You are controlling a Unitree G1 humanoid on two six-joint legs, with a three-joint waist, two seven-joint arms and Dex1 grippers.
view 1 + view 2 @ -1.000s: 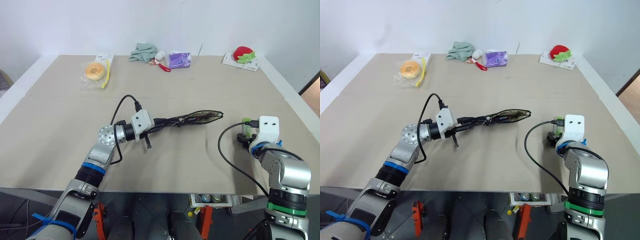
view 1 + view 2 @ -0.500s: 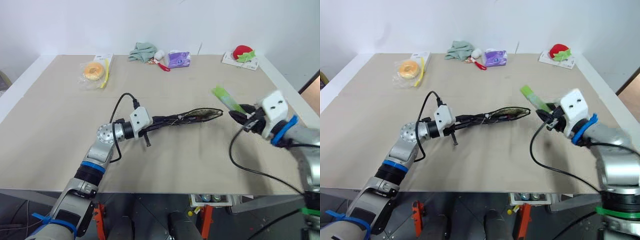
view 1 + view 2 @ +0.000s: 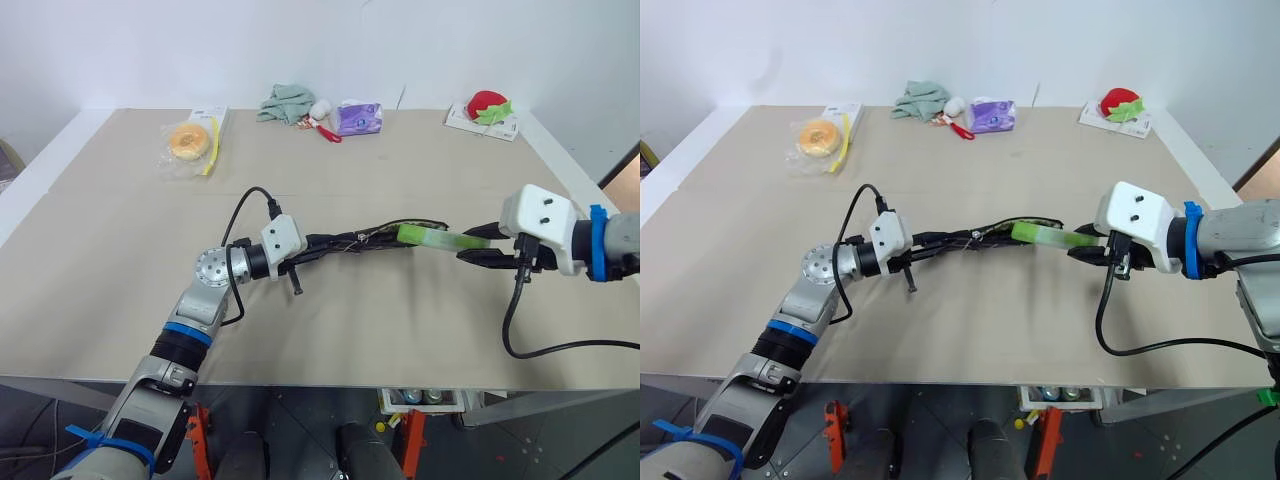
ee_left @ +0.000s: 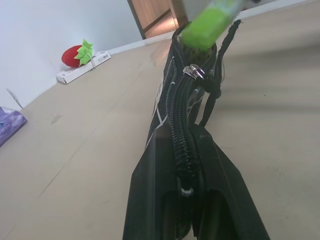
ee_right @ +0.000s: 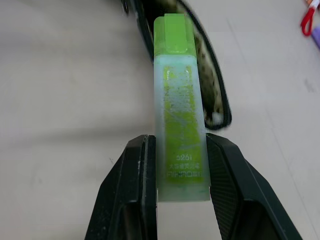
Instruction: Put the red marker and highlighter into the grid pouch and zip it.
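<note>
Highlighter going into the pouch mouth, centre of frame

R gripper [image 3: 478, 247], coming in from the right side of the frame, is clamping the chunky translucent lime-green highlighter [image 3: 428, 237] by its rear end, cap tip leading and just at the open mouth of the flat black fabric pouch w/ white grid lines [image 3: 372, 238]. L gripper [image 3: 320, 243], left of centre, is pinched tight on the pouch's other end, holding it edge-up off the beige table [image 3: 120, 260], zipper [image 4: 181, 131] running along the top. Red marker: can't tell where it is, poss. already inside. To do this well, I'd say: be keeping the highlighter lined up w/ the pouch's long axis, sliding it low past the zipper teeth, L side holding steady, and only letting go once most of the barrel is in.
</note>
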